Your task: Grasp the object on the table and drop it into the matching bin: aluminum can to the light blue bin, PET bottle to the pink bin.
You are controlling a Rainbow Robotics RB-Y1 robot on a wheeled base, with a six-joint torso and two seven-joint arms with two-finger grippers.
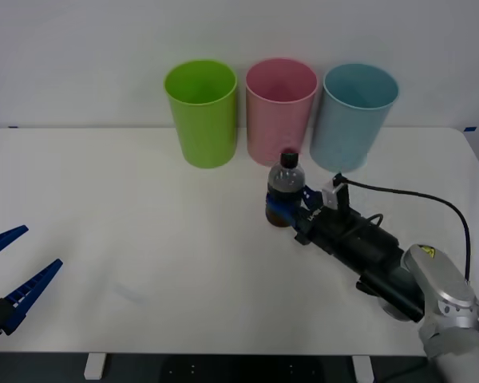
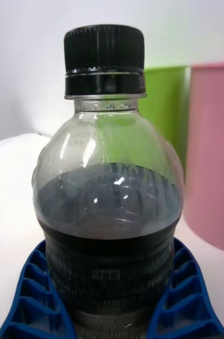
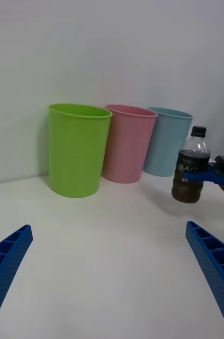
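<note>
The PET bottle (image 1: pixel 287 187), small and clear with a black cap and dark contents, stands upright in front of the pink bin (image 1: pixel 281 112). My right gripper (image 1: pixel 283 209) is shut on its lower body, one blue finger (image 2: pixel 32 296) on each side of the dark label. In the left wrist view the bottle (image 3: pixel 191 164) seems to hang slightly above the white table (image 1: pixel 144 239). The light blue bin (image 1: pixel 355 116) stands just right of the pink one. My left gripper (image 1: pixel 40 247) rests open and empty at the table's near left.
A lime green bin (image 1: pixel 201 112) stands left of the pink bin, the three in a row at the table's far edge against a white wall. A black cable (image 1: pixel 415 195) loops over the right arm. Bare tabletop spreads across the left and middle.
</note>
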